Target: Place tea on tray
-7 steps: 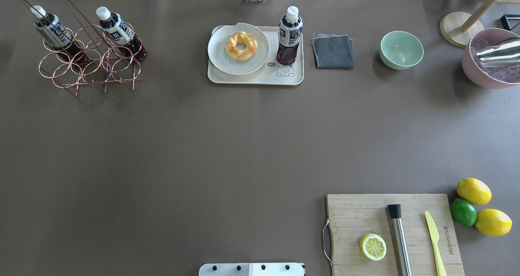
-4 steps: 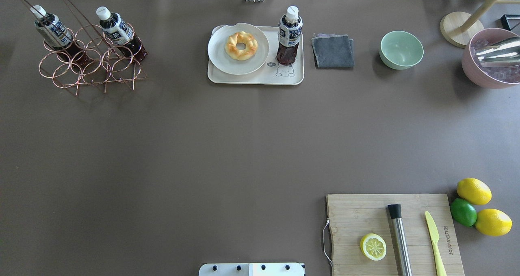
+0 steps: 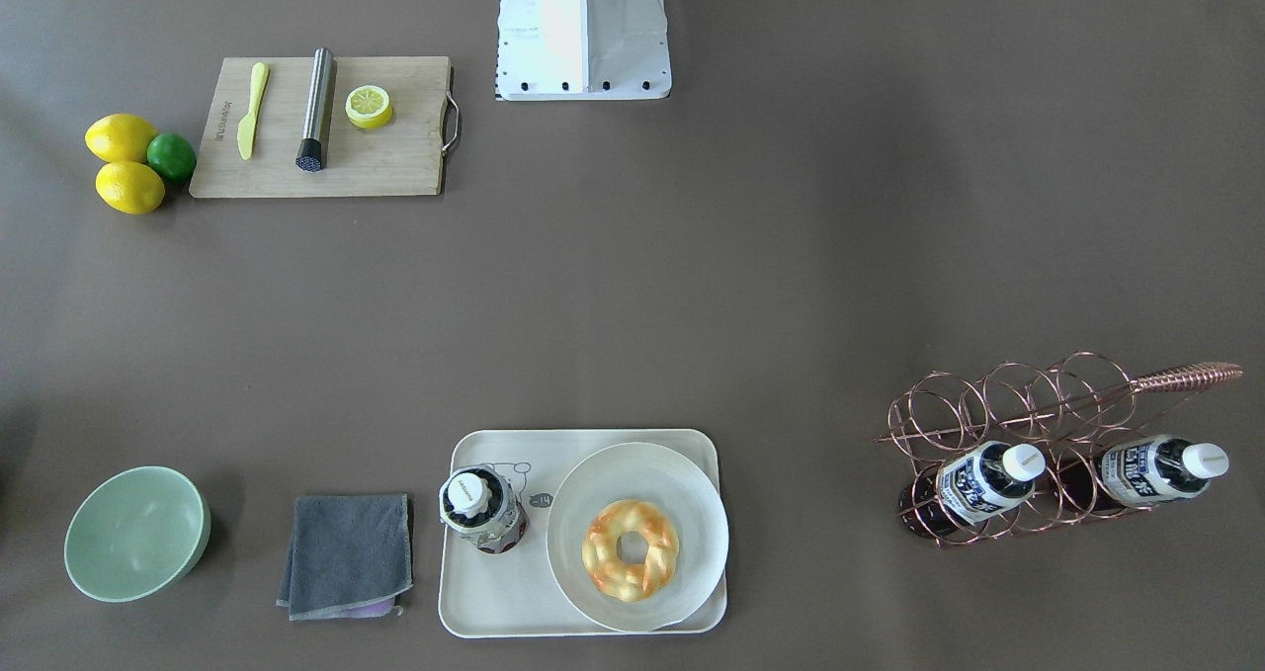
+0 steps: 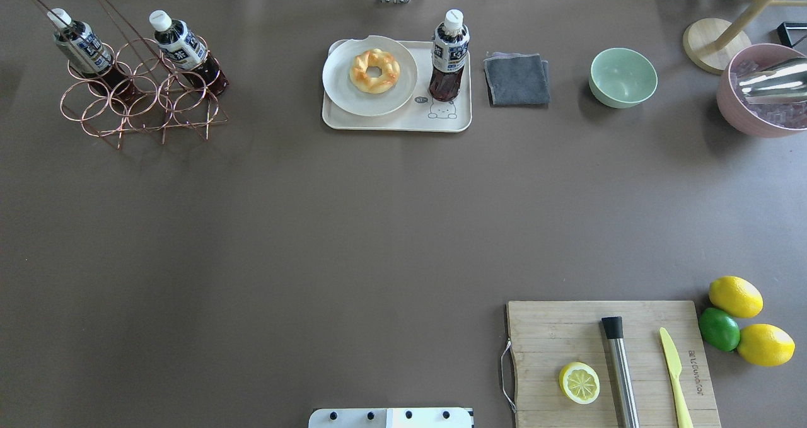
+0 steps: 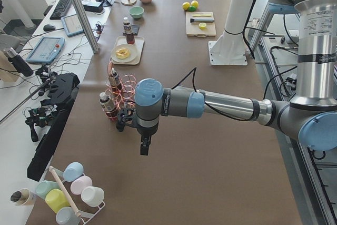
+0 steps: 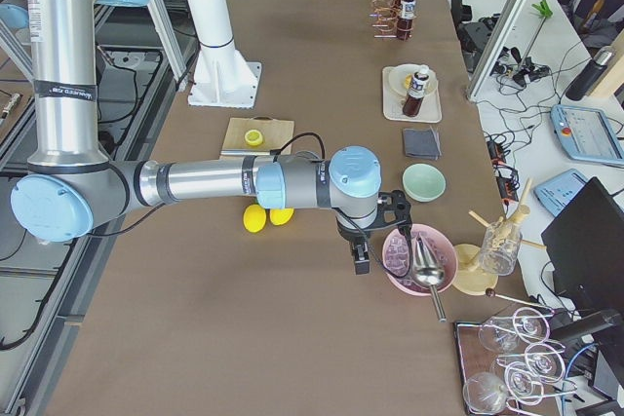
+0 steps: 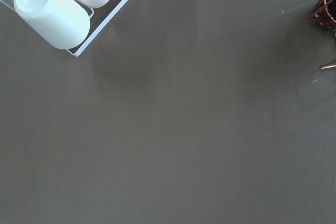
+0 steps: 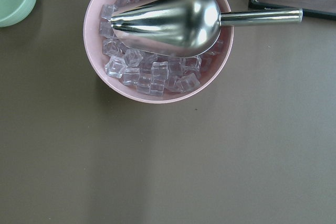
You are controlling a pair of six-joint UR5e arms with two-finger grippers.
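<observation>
The tea bottle (image 4: 449,56) stands upright on the tray (image 4: 391,122), beside the plate (image 4: 340,91), exactly as in the earlier overhead pictures. The left gripper (image 5: 144,147) hangs near the bottle rack (image 5: 122,85) and the right gripper (image 6: 360,258) beside the ice bowl (image 8: 89,40). I cannot tell whether either claw is open or closed.

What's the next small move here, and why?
Probably none, just hold: a tea bottle already stands upright on the tray beside the plate, and the left tool and right tool hang well away from it.
</observation>
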